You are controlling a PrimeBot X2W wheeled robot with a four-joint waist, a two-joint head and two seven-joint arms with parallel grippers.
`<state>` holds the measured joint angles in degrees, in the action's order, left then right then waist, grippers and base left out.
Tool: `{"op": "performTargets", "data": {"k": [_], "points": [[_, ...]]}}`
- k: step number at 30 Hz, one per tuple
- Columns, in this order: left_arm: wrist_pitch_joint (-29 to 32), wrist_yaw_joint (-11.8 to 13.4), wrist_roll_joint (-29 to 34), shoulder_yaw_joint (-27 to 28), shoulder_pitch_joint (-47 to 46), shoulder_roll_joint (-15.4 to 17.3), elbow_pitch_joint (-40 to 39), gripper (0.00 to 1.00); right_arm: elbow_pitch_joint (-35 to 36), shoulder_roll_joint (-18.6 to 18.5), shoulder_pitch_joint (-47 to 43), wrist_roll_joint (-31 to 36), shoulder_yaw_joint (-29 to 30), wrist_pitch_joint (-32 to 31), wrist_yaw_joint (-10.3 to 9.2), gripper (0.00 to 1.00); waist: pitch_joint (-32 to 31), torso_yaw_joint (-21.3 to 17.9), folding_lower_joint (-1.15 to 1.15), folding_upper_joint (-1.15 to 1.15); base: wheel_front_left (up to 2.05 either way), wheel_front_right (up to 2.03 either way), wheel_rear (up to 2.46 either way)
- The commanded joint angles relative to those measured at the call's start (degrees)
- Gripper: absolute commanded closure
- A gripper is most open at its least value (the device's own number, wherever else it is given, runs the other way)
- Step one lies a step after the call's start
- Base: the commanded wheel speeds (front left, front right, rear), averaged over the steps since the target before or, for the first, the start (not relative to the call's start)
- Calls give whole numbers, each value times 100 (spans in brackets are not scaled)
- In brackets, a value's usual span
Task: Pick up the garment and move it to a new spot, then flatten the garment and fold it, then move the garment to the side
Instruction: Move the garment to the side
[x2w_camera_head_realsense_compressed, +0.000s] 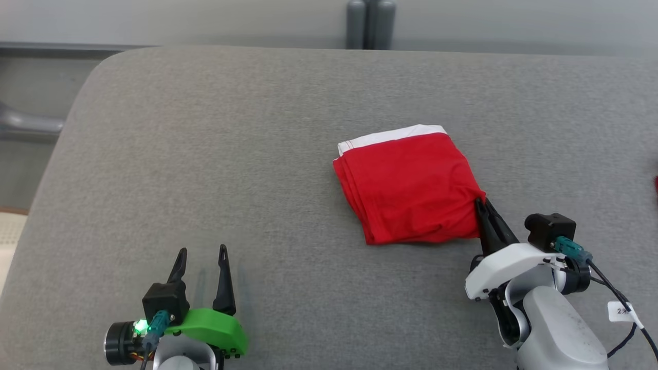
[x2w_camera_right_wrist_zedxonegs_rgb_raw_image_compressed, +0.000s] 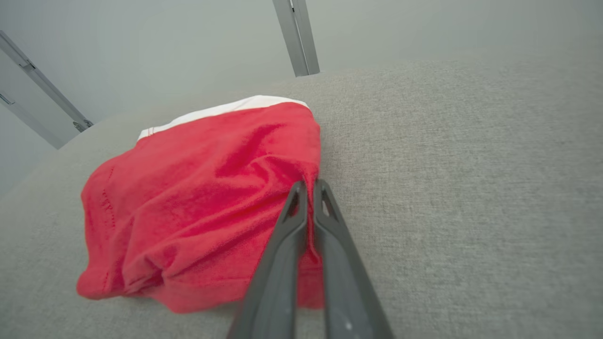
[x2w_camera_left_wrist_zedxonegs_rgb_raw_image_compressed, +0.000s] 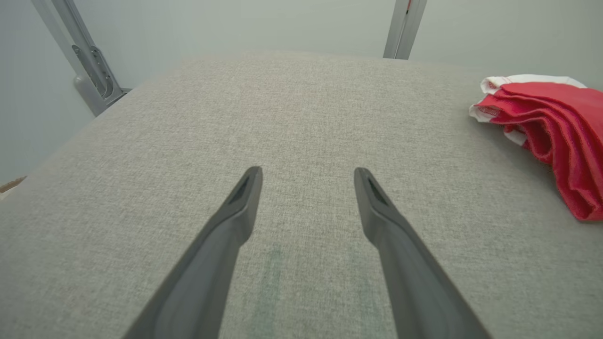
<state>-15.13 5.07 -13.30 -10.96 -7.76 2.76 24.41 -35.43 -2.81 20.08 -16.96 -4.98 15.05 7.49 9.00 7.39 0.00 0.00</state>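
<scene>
Down at the left, left gripper (x2w_camera_head_realsense_compressed: 202,249) with fingers spread wide over bare grey worktop (x2w_camera_head_realsense_compressed: 205,154), folded red garment (x2w_camera_head_realsense_compressed: 411,190) lying mid-worktop well to its right, right gripper (x2w_camera_head_realsense_compressed: 481,203) fingers pinched together on the garment's near-right edge.

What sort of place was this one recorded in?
Likely a robotics lab or test cell, not a home: a grey fabric-covered table, bare metal posts against a plain pale wall, and a folded red garment.
</scene>
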Motion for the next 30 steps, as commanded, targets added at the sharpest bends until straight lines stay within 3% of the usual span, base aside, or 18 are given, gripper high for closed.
{"op": "performTargets", "data": {"k": [1, 18, 24, 30], "points": [[4, 0, -1, 2, -26, 31, 7, 0, 27, -20, -66, 13, -8, 14, -1, 100, -215, -764, 0, 0, 0, 0, 0], [4, -89, 33, -199, -151, 33, 129, 0, -37, -14, 6, -261, -468, 14, -1, 100, -219, -3024, 0, 0, 0, 0, 0], [4, -123, 64, -247, -232, 33, 185, 0, -89, -15, 49, -290, -527, 14, -1, 100, -141, -3428, 0, 0, 0, 0, 0], [4, -169, 88, -315, -307, 33, 235, 0, -155, -14, 141, -171, -442, 14, -1, 100, -61, -3467, 0, 0, 0, 0, 0]]}}
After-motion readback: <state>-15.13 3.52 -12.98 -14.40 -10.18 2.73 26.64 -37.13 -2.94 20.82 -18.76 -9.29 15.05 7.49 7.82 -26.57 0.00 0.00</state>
